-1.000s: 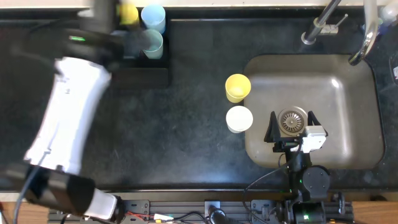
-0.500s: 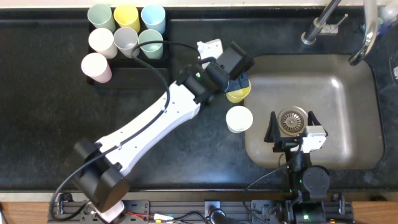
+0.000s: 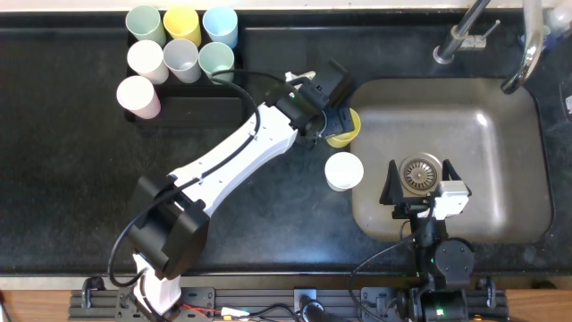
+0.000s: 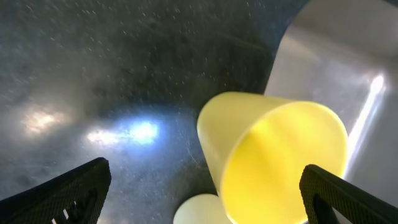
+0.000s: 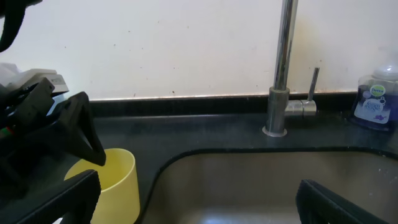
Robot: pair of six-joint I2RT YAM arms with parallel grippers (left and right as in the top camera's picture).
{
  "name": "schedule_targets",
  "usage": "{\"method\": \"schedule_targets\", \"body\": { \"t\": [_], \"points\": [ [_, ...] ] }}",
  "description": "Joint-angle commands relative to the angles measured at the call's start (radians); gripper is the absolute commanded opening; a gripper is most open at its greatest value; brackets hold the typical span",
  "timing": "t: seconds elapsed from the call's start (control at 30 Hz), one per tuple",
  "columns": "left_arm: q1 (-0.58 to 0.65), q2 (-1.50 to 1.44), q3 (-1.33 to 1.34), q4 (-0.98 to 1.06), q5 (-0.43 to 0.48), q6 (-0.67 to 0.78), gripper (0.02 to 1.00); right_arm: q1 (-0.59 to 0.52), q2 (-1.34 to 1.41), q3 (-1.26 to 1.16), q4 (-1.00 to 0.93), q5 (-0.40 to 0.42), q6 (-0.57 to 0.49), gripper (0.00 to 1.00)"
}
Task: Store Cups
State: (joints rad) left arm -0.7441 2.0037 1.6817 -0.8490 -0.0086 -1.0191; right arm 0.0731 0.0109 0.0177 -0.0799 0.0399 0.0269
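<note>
Risks first: yellow cup (image 3: 345, 131) stands on tabletop (image 3: 71, 161) right at the left rim of sink (image 3: 500, 116). A finger clipping it off-centre would likely tip it into the basin. White cup (image 3: 343, 170) stands just near of it, so a wide or low approach could knock that one too. The cup wall looks thin and tapered; a hard or high squeeze may make it pop out or buckle. The carry to rack (image 3: 210, 107) at far left is long, and the rack is crowded with cups, with a pink cup (image 3: 136, 96) in its near left corner, so a loose grip could drop the load or bump neighbours.

Pose: left arm stretches diagonally from its base at near left across the middle. Left gripper (image 3: 336, 114) sits at the yellow cup, fingers spread wide. In the wrist view the cup lies between and ahead of them, no contact visible. Right gripper (image 3: 420, 179) hangs over the sink drain, fingers spread, holding nothing.
</note>
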Motion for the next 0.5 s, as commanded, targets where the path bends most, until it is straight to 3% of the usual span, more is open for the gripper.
{"method": "schedule_targets", "body": {
  "t": [0.03,0.3,0.33,0.37,0.43,0.47,0.5],
  "points": [
    [0.005,0.017,0.007,-0.017,0.034,-0.011,0.998,0.005,-0.007,-0.013,0.005,-0.007,0.008,0.996],
    [0.022,0.05,0.007,-0.019,0.034,-0.011,1.0,0.005,-0.007,-0.013,0.005,-0.007,0.008,0.998],
    [0.023,0.05,0.007,-0.019,0.034,-0.011,0.956,0.005,-0.007,-0.013,0.005,-0.007,0.008,0.998],
    [0.026,0.05,0.007,-0.019,0.034,-0.011,0.877,0.005,-0.007,-0.013,0.005,-0.006,0.008,0.998],
    [0.032,0.05,0.007,-0.015,0.03,-0.011,0.099,0.005,-0.007,-0.013,0.005,-0.006,0.008,0.998],
    [0.035,0.05,0.007,-0.013,0.025,-0.01,0.036,0.005,-0.007,-0.013,0.005,-0.007,0.008,0.996],
    [0.037,0.05,0.007,-0.01,0.021,-0.01,0.036,0.005,-0.007,-0.013,0.005,-0.006,0.008,0.998]
  ]
}}
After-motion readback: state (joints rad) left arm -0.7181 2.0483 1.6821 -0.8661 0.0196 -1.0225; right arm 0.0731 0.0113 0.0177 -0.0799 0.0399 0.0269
